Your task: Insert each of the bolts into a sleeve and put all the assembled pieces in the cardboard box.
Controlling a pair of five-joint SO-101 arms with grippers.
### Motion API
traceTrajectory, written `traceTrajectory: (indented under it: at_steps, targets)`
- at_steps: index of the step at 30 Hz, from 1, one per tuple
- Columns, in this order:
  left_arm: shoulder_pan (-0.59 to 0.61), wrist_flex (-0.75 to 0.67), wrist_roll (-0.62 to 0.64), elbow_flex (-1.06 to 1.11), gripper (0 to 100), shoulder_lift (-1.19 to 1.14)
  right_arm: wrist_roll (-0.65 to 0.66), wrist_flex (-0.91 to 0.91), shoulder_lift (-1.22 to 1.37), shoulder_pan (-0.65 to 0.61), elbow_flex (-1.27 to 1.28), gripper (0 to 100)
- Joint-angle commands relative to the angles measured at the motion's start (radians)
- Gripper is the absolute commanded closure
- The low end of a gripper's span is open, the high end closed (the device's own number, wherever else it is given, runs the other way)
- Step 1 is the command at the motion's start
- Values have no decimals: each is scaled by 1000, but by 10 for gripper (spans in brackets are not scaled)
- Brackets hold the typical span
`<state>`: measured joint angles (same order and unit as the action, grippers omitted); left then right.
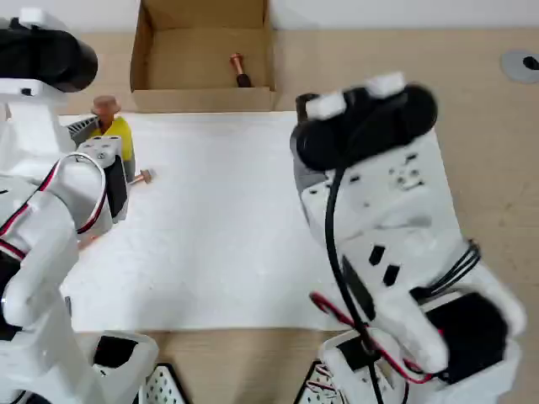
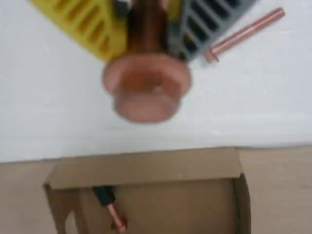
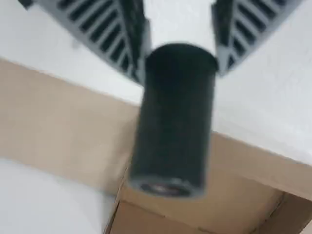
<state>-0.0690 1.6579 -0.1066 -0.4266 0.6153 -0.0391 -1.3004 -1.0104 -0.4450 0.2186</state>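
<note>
- Here, a light brown wooden tabletop (image 1: 493,118) carries an open brown cardboard box (image 1: 202,99) at its far side. A pale band of wall (image 1: 354,12) runs just behind the box.
- A white foam-like sheet (image 1: 219,244) covers the tabletop in front of the box, and its far edge meets the box's front wall.
- Inside the box, near its front wall, lies one assembled piece (image 1: 239,69): a copper-coloured bolt seated in a black sleeve.
- The left claw (image 2: 146,44) has one yellow finger (image 2: 83,24) and one grey. It sits near the box's front corner on the left arm's side.
- It is clamped on a copper-coloured metal bolt with a broad round head (image 2: 146,87), and the head points toward the box.
- A thin loose copper-coloured bolt (image 2: 246,33) lies flat on the sheet just beside the left claw, farther from the box than the claw is.
- The right claw (image 3: 178,63) has grey ribbed fingers (image 3: 97,24) closed around a black cylindrical sleeve (image 3: 173,122).
- It hangs near the box's front corner on the right arm's side. The sleeve's free end points over the strip of bare tabletop toward the box.
- A small grey round disc (image 1: 520,65) sits on the bare tabletop, well apart from the box on the right arm's side.
</note>
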Motion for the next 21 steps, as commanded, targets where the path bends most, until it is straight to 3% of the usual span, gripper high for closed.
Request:
traceTrajectory:
  at_steps: [1,8,14,21]
  targets:
    - [11,-46,41,-6,993,16,21,226,-203,-16,344,989]
    - [9,-133,44,12,993,7,17,359,-476,-93,673,989]
    - [-83,-400,195,226,994,16,14,365,-576,-213,802,989]
    - [-235,-628,215,496,995,38,-83,374,-581,-213,812,989]
